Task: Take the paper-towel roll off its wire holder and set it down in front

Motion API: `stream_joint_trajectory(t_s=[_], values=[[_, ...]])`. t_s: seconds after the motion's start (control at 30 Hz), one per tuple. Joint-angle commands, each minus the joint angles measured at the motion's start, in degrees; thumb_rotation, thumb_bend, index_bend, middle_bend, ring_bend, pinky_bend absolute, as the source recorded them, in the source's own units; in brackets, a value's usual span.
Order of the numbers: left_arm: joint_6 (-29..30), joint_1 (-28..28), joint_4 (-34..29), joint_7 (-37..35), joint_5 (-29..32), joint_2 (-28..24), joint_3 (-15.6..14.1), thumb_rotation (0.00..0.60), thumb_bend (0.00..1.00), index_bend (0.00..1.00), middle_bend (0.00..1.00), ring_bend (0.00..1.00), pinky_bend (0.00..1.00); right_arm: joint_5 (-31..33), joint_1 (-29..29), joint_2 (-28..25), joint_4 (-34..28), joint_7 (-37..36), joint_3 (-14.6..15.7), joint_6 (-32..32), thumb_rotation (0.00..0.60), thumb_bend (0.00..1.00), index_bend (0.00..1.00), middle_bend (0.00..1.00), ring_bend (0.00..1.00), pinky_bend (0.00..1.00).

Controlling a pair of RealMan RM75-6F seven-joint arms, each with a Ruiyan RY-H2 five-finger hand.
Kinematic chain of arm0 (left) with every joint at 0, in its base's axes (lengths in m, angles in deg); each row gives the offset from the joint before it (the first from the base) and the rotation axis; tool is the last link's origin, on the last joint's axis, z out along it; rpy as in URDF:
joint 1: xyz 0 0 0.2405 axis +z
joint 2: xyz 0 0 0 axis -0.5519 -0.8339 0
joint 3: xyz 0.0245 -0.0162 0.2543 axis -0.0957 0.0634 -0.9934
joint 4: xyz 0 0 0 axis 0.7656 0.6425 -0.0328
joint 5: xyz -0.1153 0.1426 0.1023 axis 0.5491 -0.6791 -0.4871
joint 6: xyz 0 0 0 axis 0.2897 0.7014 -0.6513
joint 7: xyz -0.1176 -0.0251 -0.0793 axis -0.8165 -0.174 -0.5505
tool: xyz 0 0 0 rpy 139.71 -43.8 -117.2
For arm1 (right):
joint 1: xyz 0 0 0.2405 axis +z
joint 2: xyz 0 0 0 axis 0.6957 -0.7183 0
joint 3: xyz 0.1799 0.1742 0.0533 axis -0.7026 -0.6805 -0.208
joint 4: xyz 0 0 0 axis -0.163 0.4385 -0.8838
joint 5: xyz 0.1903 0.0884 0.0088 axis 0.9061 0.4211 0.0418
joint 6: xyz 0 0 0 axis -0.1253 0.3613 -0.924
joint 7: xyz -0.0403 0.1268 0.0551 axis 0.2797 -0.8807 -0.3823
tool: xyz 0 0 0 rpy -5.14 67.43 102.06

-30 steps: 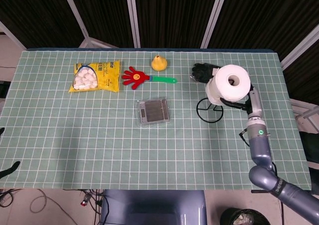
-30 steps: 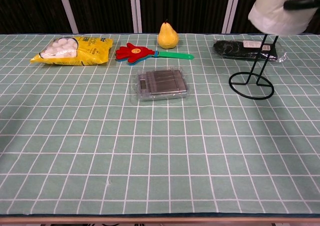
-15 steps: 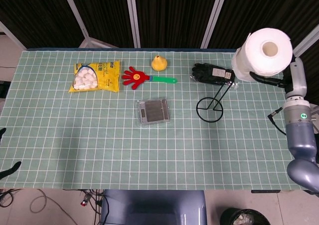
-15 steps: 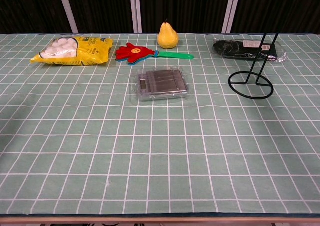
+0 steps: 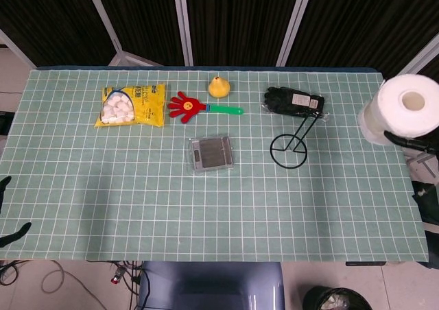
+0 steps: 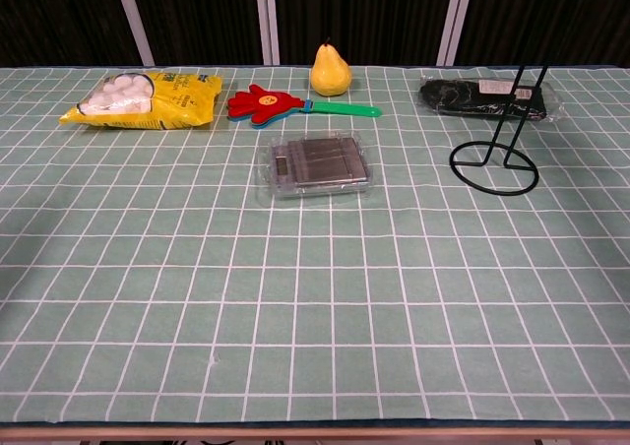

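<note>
Right hand (image 5: 411,140) grips the paper-towel roll (image 5: 405,114) clear of the wire holder (image 5: 291,145); lower it upright onto bare worktop (image 5: 309,207) in front; left hand's fingertips show at the left edge.

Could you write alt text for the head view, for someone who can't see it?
A paper-towel roll, lifted clear of its wire holder, is held by the right hand at the right edge of a green gridded table.

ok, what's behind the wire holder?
Behind the holder, a bagged pair of black gloves lies near the table's far edge; the holder's stem crosses it in chest view, so a strip is hidden. Nothing is on the holder.
</note>
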Motion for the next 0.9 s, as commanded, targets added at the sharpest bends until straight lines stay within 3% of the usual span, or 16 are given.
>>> stream_joint_trajectory(t_s=[0.03,0.3,0.43,0.63,0.9], values=[[-0.06,-0.06,0.01,0.11,0.05,0.09,0.03,0.6,0.1,0.12,0.0,0.0,0.0,-9.04,-5.13,1.78,-0.3,-6.26,4.86,-2.82,0.6,0.0,0.48,0.35,0.26,0.04],[0.01,-0.08,0.13,0.04,0.17,0.12,0.16,0.6,0.1,0.12,0.0,0.0,0.0,-24.31,-8.93,9.39,-0.55,-12.25,13.3,0.17,0.6,0.0,0.48,0.35,0.25,0.04],[-0.09,-0.13,0.18,-0.02,0.07,0.11,0.12,0.6,0.1,0.12,0.0,0.0,0.0,-28.48,-8.93,15.15,-0.44,-13.68,17.56,2.94,0.6,0.0,0.48,0.34,0.25,0.03],[-0.14,-0.16,0.34,-0.28,0.36,0.02,0.28,0.6,0.1,0.12,0.0,0.0,0.0,-29.26,-6.43,25.34,4.05,-12.77,22.15,5.42,0.6,0.0,0.48,0.34,0.24,0.02],[-0.18,-0.16,0.42,-0.54,0.4,-0.11,0.3,0.6,0.1,0.12,0.0,0.0,0.0,-26.54,-1.69,36.18,11.54,-9.47,23.43,7.45,0.6,0.0,0.46,0.33,0.23,0.01]])
